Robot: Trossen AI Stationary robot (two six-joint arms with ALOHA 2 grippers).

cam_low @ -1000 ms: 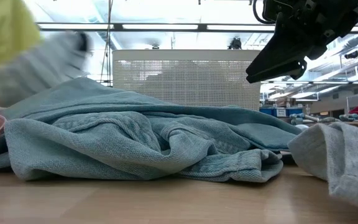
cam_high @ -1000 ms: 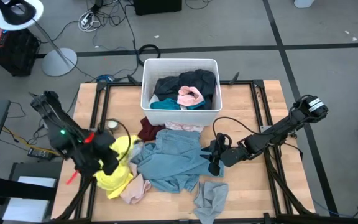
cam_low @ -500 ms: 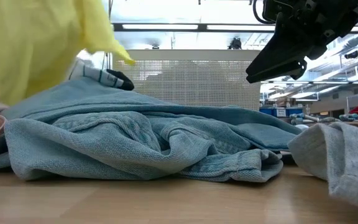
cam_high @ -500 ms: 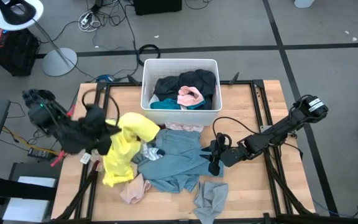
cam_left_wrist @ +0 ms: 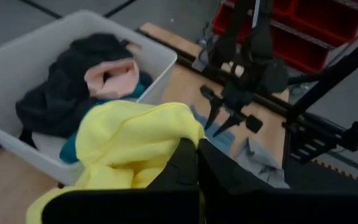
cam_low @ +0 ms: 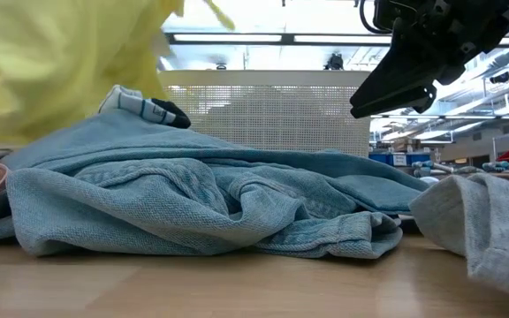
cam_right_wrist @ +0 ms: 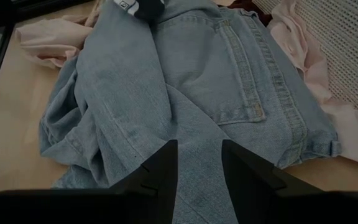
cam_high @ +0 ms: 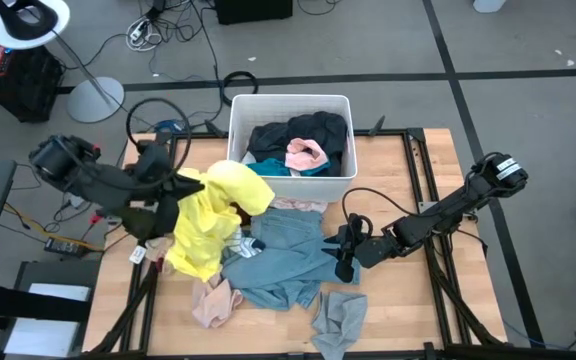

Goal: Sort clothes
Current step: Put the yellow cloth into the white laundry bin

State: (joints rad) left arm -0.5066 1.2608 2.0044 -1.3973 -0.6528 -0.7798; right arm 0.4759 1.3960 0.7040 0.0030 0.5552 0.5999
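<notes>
My left gripper (cam_high: 171,188) is shut on a bright yellow garment (cam_high: 213,212) at the table's left, near the white bin (cam_high: 236,150). The garment also shows in the left wrist view (cam_left_wrist: 129,149) and the low view (cam_low: 60,62). My right gripper (cam_high: 344,252) is open and empty, just above the right edge of the light blue denim (cam_high: 283,255); its fingers stand over the denim in the right wrist view (cam_right_wrist: 199,163). The denim lies spread on the table. My left gripper pinches a bunched upper part of the yellow garment (cam_left_wrist: 180,132) between its two shut fingers; how many layers I cannot tell. The fingers come slanting down from the table's left. The garment hangs slack below and beside them, its lower end (cam_high: 193,265) over the pile's left side.
The bin holds black (cam_high: 303,130), pink (cam_high: 305,153) and teal (cam_high: 263,168) garments. A pale pink garment (cam_high: 213,305), a grey garment (cam_high: 338,320), a black-and-white sock (cam_high: 243,245) and a pale pink garment by the bin (cam_high: 298,206) lie around the denim.
My left gripper has risen and gone toward the table's far edge and the bin, still shut on the yellow garment. The garment has been drawn up off the table's left side and now hangs beside the bin's near left corner. The sock on the denim has come into sight.
</notes>
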